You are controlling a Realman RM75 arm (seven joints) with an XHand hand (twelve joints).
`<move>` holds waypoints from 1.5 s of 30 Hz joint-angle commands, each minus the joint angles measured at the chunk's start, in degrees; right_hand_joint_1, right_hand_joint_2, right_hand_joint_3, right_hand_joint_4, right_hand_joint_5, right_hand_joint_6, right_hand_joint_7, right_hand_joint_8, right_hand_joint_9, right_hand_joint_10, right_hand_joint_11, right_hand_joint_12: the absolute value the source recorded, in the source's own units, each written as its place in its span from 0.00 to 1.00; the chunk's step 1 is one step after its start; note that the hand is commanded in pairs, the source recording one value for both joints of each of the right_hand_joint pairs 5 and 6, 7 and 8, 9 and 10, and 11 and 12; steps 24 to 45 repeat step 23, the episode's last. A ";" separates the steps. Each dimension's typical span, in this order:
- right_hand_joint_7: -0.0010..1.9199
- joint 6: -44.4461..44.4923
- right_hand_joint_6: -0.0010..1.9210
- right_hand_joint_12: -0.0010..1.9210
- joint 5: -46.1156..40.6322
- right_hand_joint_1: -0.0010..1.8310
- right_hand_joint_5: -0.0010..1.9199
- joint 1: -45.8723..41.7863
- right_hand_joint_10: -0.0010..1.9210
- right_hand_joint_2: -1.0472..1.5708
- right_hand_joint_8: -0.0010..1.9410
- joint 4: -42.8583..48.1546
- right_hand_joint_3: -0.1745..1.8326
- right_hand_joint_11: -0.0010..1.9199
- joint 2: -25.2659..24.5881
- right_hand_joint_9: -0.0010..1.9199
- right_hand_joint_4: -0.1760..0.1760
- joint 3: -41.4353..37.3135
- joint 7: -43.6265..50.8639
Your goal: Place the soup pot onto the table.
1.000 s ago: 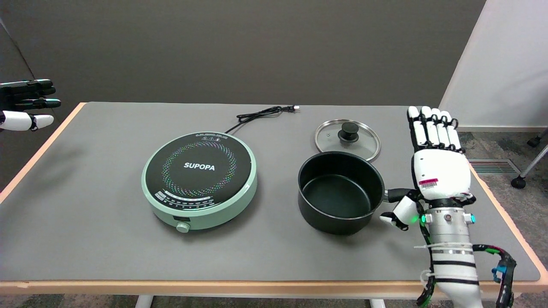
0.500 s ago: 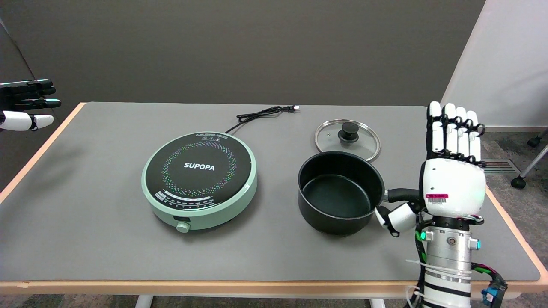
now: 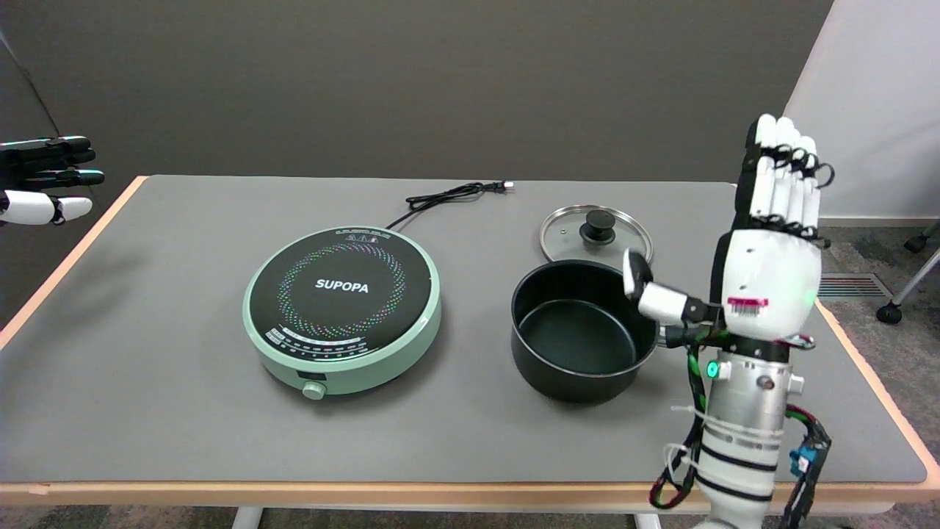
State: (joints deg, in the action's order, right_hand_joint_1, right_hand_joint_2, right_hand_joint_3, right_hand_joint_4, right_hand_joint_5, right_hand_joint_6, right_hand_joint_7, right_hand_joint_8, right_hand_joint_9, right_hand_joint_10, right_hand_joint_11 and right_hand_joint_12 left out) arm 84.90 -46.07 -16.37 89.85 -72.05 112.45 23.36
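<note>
The black soup pot [image 3: 580, 330] stands empty and upright on the grey table [image 3: 183, 411], right of the cooker. Its handle points right and is mostly hidden behind my right hand [image 3: 764, 257]. That hand is raised above the handle with its fingers straight up and close together, the thumb stretched left over the pot's rim. It holds nothing and is clear of the pot.
A mint-green induction cooker [image 3: 343, 308] marked SUPOPA sits at table centre, its black cord [image 3: 448, 195] trailing behind. The glass lid [image 3: 595, 236] lies flat just behind the pot. The idle left hand [image 3: 44, 180] hangs at the upper left. The table's right edge runs beside my forearm.
My right hand has lifted off the pot handle and risen, the thumb swinging from below the handle up over the rim. The pot has stayed in place.
</note>
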 commanded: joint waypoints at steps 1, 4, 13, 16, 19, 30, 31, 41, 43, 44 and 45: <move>0.09 -17.09 0.08 0.08 -16.51 0.55 0.09 7.05 0.08 0.65 0.08 -3.40 0.46 0.09 10.82 0.09 0.00 -5.61 -52.13; 0.09 -19.11 0.09 0.09 -17.28 0.52 0.09 6.74 0.09 0.70 0.09 -4.14 0.41 0.09 10.56 0.09 0.00 -6.85 -58.44; 0.09 -22.49 0.09 0.09 -15.93 0.50 0.09 7.46 0.09 0.73 0.09 -6.99 0.40 0.09 9.23 0.09 0.00 -8.69 -61.05; 0.09 -23.53 0.09 0.09 -15.97 0.51 0.09 7.47 0.09 0.72 0.09 -6.43 0.40 0.09 8.33 0.09 0.00 -9.75 -61.05; 0.09 -24.41 0.09 0.09 -15.81 0.51 0.09 7.47 0.09 0.72 0.09 -6.12 0.40 0.09 7.45 0.09 0.00 -10.72 -60.72; 0.09 -26.63 0.09 0.09 -15.35 0.51 0.09 8.08 0.09 0.71 0.08 -5.82 0.39 0.09 6.35 0.09 0.00 -11.69 -60.57; 0.09 -26.63 0.09 0.09 -15.35 0.51 0.09 8.08 0.09 0.71 0.08 -5.82 0.39 0.09 6.35 0.09 0.00 -11.69 -60.57; 0.09 -26.63 0.09 0.09 -15.35 0.51 0.09 8.08 0.09 0.71 0.08 -5.82 0.39 0.09 6.35 0.09 0.00 -11.69 -60.57; 0.09 -26.63 0.09 0.09 -15.35 0.51 0.09 8.08 0.09 0.71 0.08 -5.82 0.39 0.09 6.35 0.09 0.00 -11.69 -60.57; 0.09 -26.63 0.09 0.09 -15.35 0.51 0.09 8.08 0.09 0.71 0.08 -5.82 0.39 0.09 6.35 0.09 0.00 -11.69 -60.57; 0.09 -26.63 0.09 0.09 -15.35 0.51 0.09 8.08 0.09 0.71 0.08 -5.82 0.39 0.09 6.35 0.09 0.00 -11.69 -60.57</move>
